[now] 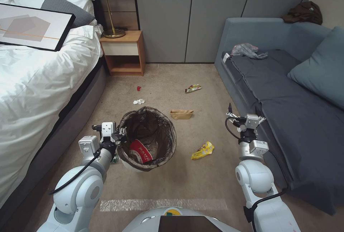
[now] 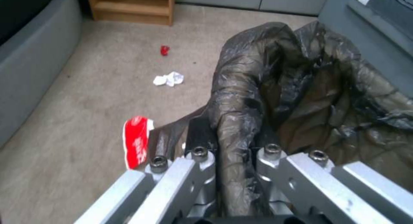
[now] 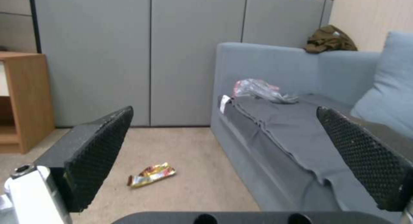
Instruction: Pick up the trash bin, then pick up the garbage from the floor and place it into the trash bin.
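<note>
**A bedroom corner with bed, nightstand and sofa**

Beige carpet [image 1: 161, 77] covers the floor. A wooden nightstand [image 1: 123, 52] stands against the grey panelled wall [image 1: 200, 13], and everything sits around it. On its top stands a brass lamp [image 1: 107, 6] with a pale shade. Just beside it on one side is the bed [image 1: 39, 77], with white bedding, a grey pillow [image 1: 66, 8] and a framed picture [image 1: 32, 25] lying on it. Well apart on the other side, a blue-grey sofa [image 1: 286, 92] carries a blue cushion [image 1: 322, 67], with a brown garment [image 1: 304, 12] on its back.

The floor [image 1: 200, 185] was covered in beige carpet; on it were scattered a yellow wrapper [image 1: 203, 150], a tan paper bag [image 1: 181, 114], a white tissue wad [image 1: 138, 101] and a red scrap [image 1: 138, 88]
</note>
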Robot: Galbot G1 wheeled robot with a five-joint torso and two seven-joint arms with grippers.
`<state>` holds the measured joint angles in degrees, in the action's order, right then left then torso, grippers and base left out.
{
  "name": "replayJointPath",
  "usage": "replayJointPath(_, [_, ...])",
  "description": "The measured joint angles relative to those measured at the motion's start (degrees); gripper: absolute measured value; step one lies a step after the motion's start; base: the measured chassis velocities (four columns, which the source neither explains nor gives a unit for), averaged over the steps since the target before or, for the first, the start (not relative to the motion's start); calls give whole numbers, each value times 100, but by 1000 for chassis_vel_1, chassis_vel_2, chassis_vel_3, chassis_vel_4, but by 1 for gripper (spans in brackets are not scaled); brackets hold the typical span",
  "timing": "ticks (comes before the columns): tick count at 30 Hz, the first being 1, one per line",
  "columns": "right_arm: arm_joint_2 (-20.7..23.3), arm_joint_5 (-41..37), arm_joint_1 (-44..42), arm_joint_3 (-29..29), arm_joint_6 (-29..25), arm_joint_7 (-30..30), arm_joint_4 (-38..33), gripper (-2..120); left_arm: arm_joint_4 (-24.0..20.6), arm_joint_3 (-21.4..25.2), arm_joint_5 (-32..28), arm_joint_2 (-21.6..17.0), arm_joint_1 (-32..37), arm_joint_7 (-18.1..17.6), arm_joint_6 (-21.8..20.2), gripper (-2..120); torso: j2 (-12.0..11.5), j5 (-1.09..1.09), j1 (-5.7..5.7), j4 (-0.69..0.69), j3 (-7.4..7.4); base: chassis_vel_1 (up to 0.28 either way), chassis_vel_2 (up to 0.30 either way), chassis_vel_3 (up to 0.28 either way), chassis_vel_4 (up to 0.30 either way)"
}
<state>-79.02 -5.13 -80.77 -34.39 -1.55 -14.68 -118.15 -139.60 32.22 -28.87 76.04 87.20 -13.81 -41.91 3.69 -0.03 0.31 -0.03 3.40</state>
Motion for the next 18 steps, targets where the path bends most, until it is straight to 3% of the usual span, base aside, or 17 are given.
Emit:
replayJointPath(8, [-5, 167, 19, 8, -54, 13, 11, 100, 9, 9, -3, 3, -7, -10, 19, 6, 0, 5, 0, 1, 0, -210, 229, 227, -215])
replayJointPath(11, [19, 388, 2, 75, 245, -77, -117, 100, 28, 18, -4, -14, -18, -34, 29, 6, 0, 1, 2, 1, 1, -141, 108, 124, -144])
replayJointPath(12, [36, 337, -14, 138, 596, -192, -195, 100, 37, 19, -5, -16, -25, -45, 31, 6, 0, 3, 2, 1, 1, -88, 80, 108, -42])
replayJointPath(13, [62, -456, 70, 291, 2009, -864, -394, 100, 43, 17, -14, -9, -36, -59, 32, 6, 0, 2, 2, 0, 1, 0, 0, 0, 0])
replayJointPath(14, [62, -456, 70, 291, 2009, -864, -394, 100, 43, 17, -14, -9, -36, -59, 32, 6, 0, 2, 2, 0, 1, 0, 0, 0, 0])
replayJointPath(15, [94, -1314, 198, 339, 3013, -1369, -476, 100, 43, 15, -17, -8, -34, -64, 32, 6, 0, 3, 0, -1, -1, 0, 0, 0, 0])
replayJointPath(16, [123, -1957, 294, 331, 3612, -1569, -482, 100, 45, 14, -20, -8, -31, -67, 32, 6, 1, 2, -1, 0, -1, 49, -41, -62, 27])
replayJointPath(17, [152, -2450, 386, 308, 4055, -1666, -440, 100, 49, 14, -20, -10, -29, -71, 32, 6, 1, 3, -2, 0, -1, 63, -60, -62, 24])
replayJointPath(18, [152, -2450, 386, 308, 4055, -1666, -440, 100, 49, 14, -20, -10, -29, -71, 32, 6, 1, 3, -2, 0, -1, 63, -60, -62, 24])
